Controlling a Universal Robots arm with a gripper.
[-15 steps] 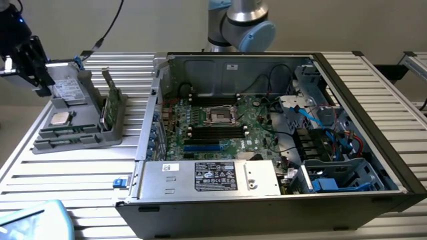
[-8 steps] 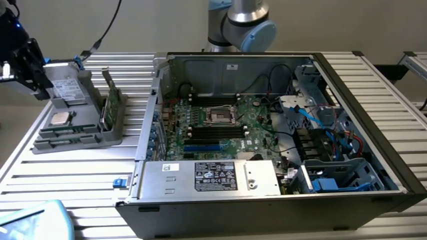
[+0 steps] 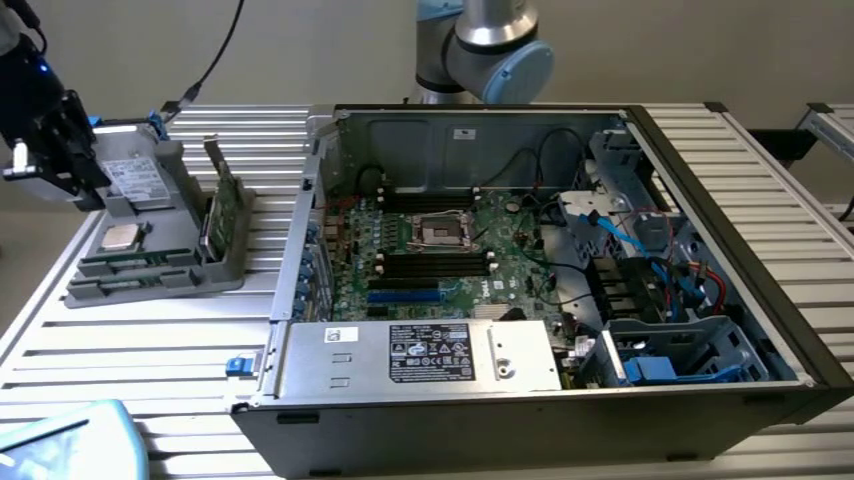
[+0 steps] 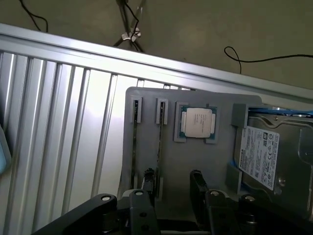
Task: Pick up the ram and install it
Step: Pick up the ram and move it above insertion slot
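Observation:
Two ram sticks stand on edge in narrow slots of the grey holder tray (image 4: 210, 161), showing as thin dark lines, one ram (image 4: 160, 139) and a second ram (image 4: 134, 142). In the exterior view the tray (image 3: 160, 275) lies at the left, with the green ram (image 3: 131, 263) lying across it. My gripper (image 4: 172, 182) hangs above the tray's near end, open, with nothing between its black fingers (image 4: 148, 178). One finger is close to the nearer ram slot. The gripper (image 3: 74, 180) hovers at the exterior view's far left.
A square silver processor (image 4: 198, 122) and a hard drive (image 4: 264, 156) rest in the same tray. A taller green card (image 3: 220, 215) stands on the tray's right side. The open computer case (image 3: 534, 250) holds the motherboard with black memory slots (image 3: 427, 265). Cables trail off the table.

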